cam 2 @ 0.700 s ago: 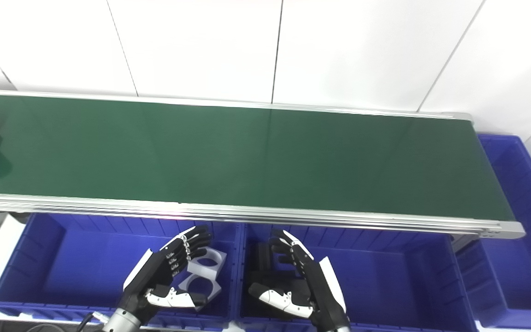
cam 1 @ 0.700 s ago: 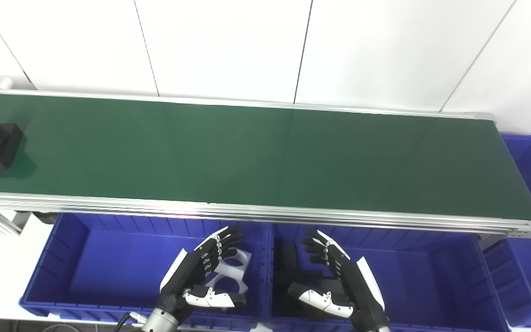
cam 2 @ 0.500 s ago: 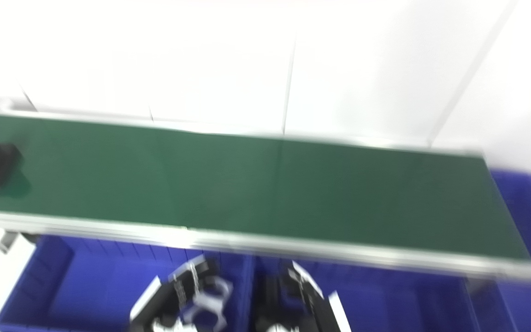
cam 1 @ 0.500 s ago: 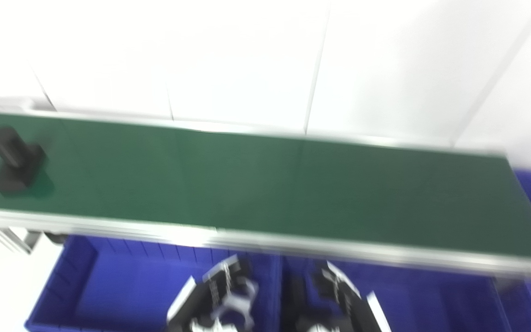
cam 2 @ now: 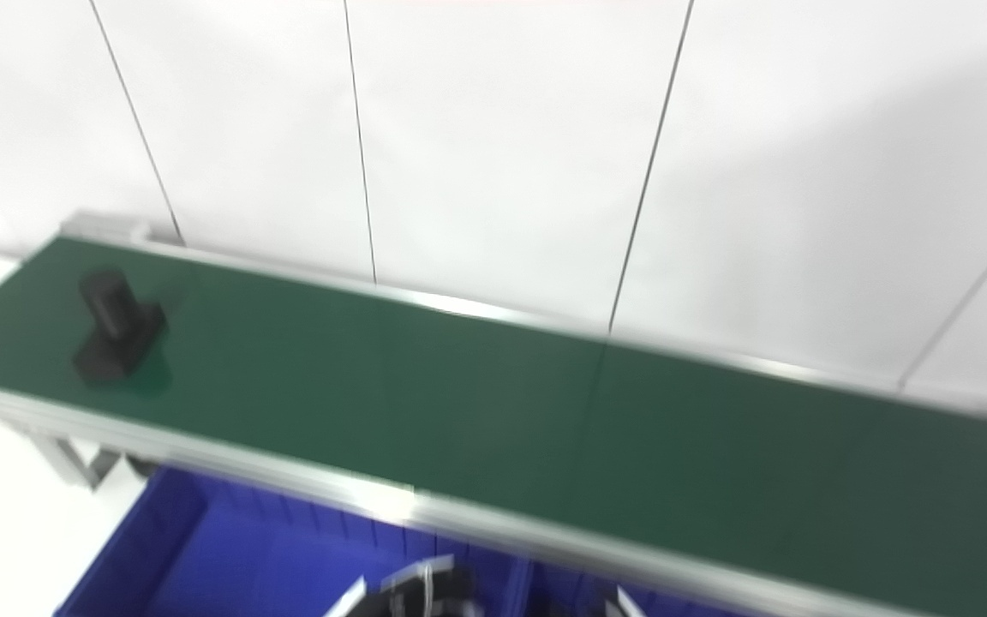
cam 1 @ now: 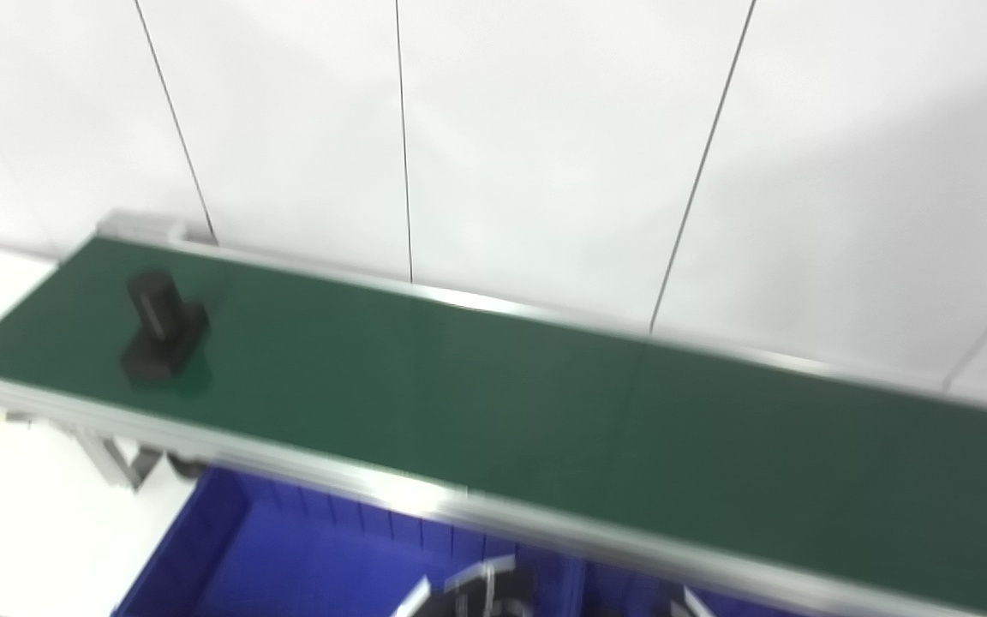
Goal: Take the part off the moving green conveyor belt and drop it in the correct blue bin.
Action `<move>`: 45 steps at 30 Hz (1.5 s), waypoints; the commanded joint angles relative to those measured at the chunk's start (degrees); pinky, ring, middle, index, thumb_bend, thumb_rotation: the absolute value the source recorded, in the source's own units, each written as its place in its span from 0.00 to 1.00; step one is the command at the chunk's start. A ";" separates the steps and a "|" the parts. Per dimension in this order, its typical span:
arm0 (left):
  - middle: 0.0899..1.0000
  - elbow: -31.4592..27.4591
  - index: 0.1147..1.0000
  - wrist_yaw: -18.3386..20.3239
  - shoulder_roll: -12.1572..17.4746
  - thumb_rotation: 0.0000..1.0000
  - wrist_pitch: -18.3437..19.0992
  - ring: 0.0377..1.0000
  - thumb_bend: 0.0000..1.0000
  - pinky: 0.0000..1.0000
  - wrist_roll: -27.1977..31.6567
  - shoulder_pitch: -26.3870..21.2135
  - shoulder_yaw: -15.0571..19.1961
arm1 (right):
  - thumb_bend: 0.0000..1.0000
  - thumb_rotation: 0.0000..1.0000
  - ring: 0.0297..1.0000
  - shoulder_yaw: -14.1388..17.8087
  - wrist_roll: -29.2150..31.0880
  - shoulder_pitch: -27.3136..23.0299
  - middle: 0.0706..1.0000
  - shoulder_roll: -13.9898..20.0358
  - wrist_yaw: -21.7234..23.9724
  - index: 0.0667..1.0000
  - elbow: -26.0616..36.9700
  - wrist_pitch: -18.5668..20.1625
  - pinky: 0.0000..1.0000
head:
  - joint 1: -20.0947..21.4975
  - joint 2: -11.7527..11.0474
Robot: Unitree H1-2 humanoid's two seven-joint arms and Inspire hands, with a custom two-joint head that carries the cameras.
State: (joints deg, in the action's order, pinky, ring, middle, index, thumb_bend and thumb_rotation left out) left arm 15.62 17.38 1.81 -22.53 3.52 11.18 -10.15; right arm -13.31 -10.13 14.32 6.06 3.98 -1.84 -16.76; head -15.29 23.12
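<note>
One black part (cam 1: 161, 330), a stubby cylinder standing on a blocky base, sits near the left end of the green conveyor belt (cam 1: 545, 428). Both hands barely peek over the bottom edge above the blue bin (cam 1: 288, 566); whether they are spread or clenched, I cannot tell.

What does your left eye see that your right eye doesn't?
Only the left eye view: a little more white ground to the left of the green conveyor belt. Only the right eye view: where the belt ends on the right. Both: the black part standing near the belt's left end, the blue bin below it, and blurry tips of the left hand and right hand at the bottom edge.
</note>
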 commanded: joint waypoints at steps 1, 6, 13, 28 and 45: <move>0.82 -0.31 0.79 -0.10 -0.28 0.16 -2.48 0.82 1.00 0.78 0.54 -0.98 -0.10 | 0.60 0.38 0.83 0.31 0.53 -0.32 0.82 -0.16 -0.04 0.89 0.91 -3.00 0.81 | -0.06 -0.04; 0.82 -0.46 0.80 -0.12 -0.20 0.15 -2.02 0.83 1.00 0.79 0.13 -0.98 -0.18 | 0.60 0.37 0.84 0.45 1.03 -0.05 0.83 -0.30 0.18 0.90 1.42 -2.30 0.83 | -0.08 -0.09; 0.82 -0.04 0.80 -0.18 -0.30 0.14 -2.42 0.82 1.00 0.78 0.06 -1.14 -0.15 | 0.58 0.35 0.84 0.54 1.07 -0.03 0.83 -0.15 0.28 0.90 1.36 -2.48 0.82 | -0.07 -0.33; 0.81 1.45 0.79 -0.41 -0.47 0.15 -2.79 0.82 1.00 0.77 -0.27 -1.91 -0.08 | 0.58 0.34 0.84 0.79 1.58 -0.02 0.83 -0.08 0.55 0.90 1.92 -2.17 0.84 | -0.17 -1.08; 0.81 3.04 0.79 -1.11 -1.31 0.15 -2.69 0.82 1.00 0.78 -1.05 -2.91 -0.33 | 0.62 0.33 0.80 1.98 1.87 0.02 0.80 0.82 0.74 0.87 6.50 -2.04 0.78 | -0.50 -1.34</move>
State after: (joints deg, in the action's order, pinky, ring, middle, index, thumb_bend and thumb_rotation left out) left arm 19.19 16.70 0.86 -23.69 3.14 9.20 -10.21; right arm -11.54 -8.78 14.45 6.82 4.41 1.94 -16.74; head -15.82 21.71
